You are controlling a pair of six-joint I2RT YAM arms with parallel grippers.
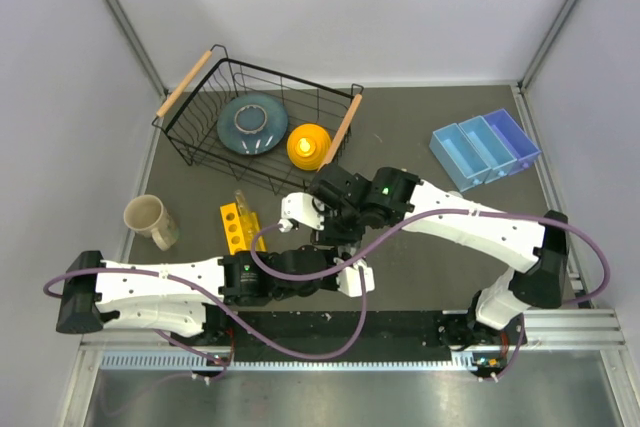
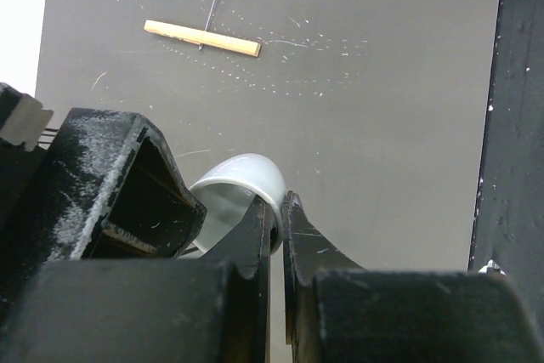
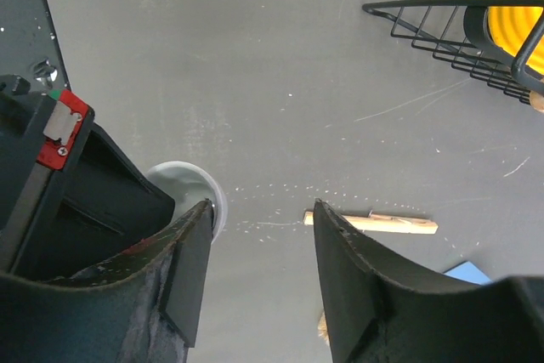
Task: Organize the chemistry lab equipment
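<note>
One white round piece [image 2: 242, 183] sits lower centre of the left wrist view, its rim pinched in the closed left claw [image 2: 280, 203]. Such a thin hold may slip if the right claw [image 3: 262, 210], tilted down with jaws apart and empty, bumps it. A wooden stick [image 2: 202, 38] lies apart on the surface [image 2: 382, 125].

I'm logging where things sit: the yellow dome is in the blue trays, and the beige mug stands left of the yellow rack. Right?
Not quite: the top view shows the yellow dome in the black wire basket, not the blue trays. The beige mug does stand left of the yellow rack.
</note>
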